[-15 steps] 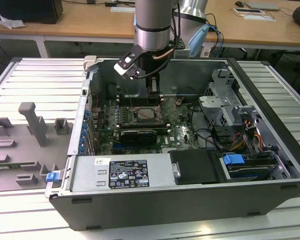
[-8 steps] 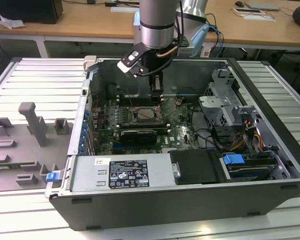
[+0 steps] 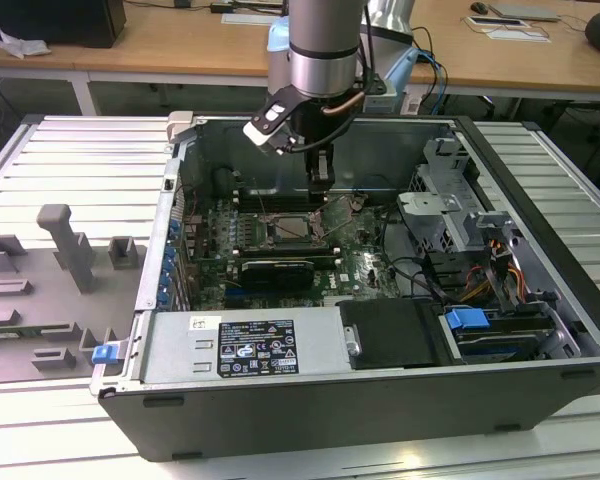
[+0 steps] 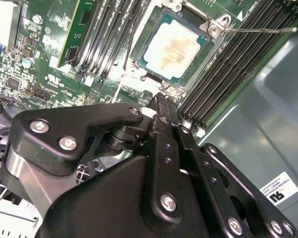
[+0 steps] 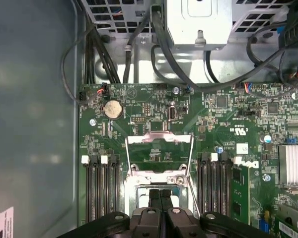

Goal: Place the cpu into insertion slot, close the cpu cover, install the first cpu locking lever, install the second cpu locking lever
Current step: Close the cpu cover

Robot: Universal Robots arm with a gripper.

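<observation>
An open computer case lay on a ribbed metal bench, filling its middle and reaching toward the edge at the exterior view's right. Grey plastic fixtures sat near the bench edge at the exterior view's left. A robot arm reached down into the case from above, and its black tool hung just over the green motherboard, close to the case's far wall.

In the second wrist view the cpu, a square chip with a pale, slightly stained metal top, sat flat inside the insertion slot. The tool was just beside the slot's edge, not touching the chip. Long black memory slots ran along both sides of the slot, and a thin metal rod lay across one bank of them.

In the first wrist view the cpu cover, a silvery frame with a square window, stood raised off the slot. The tool's two fingers were pressed narrowly together with nothing between them.
</observation>
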